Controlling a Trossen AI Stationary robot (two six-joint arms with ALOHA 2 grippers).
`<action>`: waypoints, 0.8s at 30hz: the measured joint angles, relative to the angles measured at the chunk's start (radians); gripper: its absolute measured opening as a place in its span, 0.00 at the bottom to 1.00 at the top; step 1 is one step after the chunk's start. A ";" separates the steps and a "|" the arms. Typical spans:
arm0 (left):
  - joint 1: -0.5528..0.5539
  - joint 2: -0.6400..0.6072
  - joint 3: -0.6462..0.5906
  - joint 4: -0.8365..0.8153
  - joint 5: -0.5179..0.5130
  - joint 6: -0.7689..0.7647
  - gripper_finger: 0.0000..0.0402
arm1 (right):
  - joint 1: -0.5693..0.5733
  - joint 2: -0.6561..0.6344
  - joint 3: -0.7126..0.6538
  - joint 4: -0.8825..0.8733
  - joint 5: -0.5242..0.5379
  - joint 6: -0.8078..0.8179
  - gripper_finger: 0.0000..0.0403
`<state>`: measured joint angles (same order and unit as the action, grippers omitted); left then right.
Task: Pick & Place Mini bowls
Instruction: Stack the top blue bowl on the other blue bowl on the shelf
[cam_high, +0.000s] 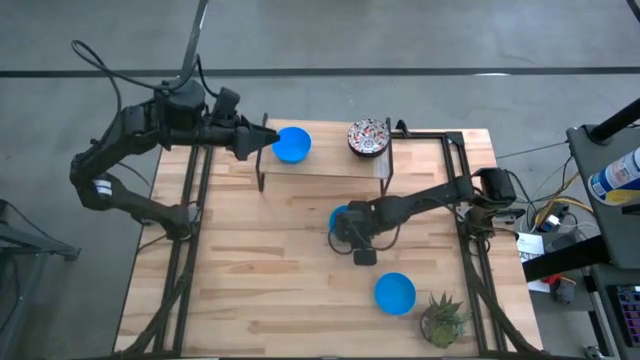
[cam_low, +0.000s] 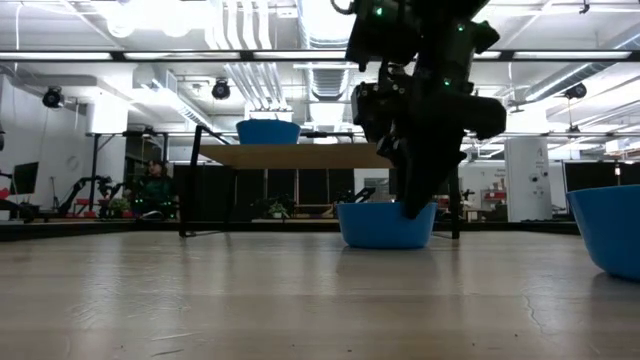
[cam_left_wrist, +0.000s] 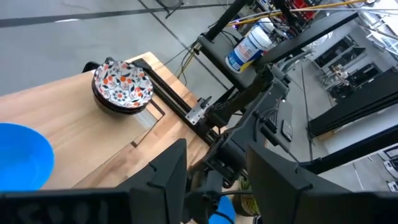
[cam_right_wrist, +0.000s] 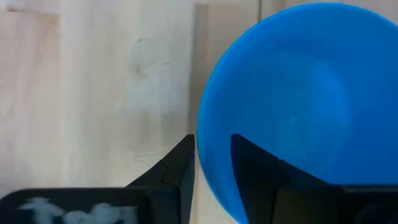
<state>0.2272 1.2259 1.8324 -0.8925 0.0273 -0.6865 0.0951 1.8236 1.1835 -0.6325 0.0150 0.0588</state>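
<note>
- Your right tool (cam_right_wrist: 211, 171) straddles the rim of the plain bright blue round mini bowl (cam_right_wrist: 298, 106) mid-desk; fingers apart, not yet clamped.
- Close squarely on the rim, then lift straight.
- Left tool (cam_high: 262, 141) waits, fingers apart, holding nothing.

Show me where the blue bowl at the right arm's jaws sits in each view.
High: blue bowl at table centre, mostly under the right gripper.
Low: centre.
Left wrist: bottom edge, blue sliver.
Right wrist: fills the right.
Shared landmark: the right gripper astride its rim.
</note>
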 joint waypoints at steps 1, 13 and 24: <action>0.000 0.000 0.000 -0.004 0.000 -0.002 0.39 | -0.003 0.004 0.000 0.004 -0.012 -0.002 0.24; -0.007 0.002 -0.001 -0.077 0.006 -0.046 0.39 | 0.011 0.035 0.066 -0.153 -0.038 -0.002 0.03; -0.048 0.061 -0.005 -0.235 0.032 -0.125 0.39 | 0.166 0.023 0.393 -0.384 0.004 -0.057 0.02</action>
<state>0.1794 1.2866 1.8275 -1.1273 0.0597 -0.8113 0.2607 1.8465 1.5769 -1.0167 0.0193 0.0017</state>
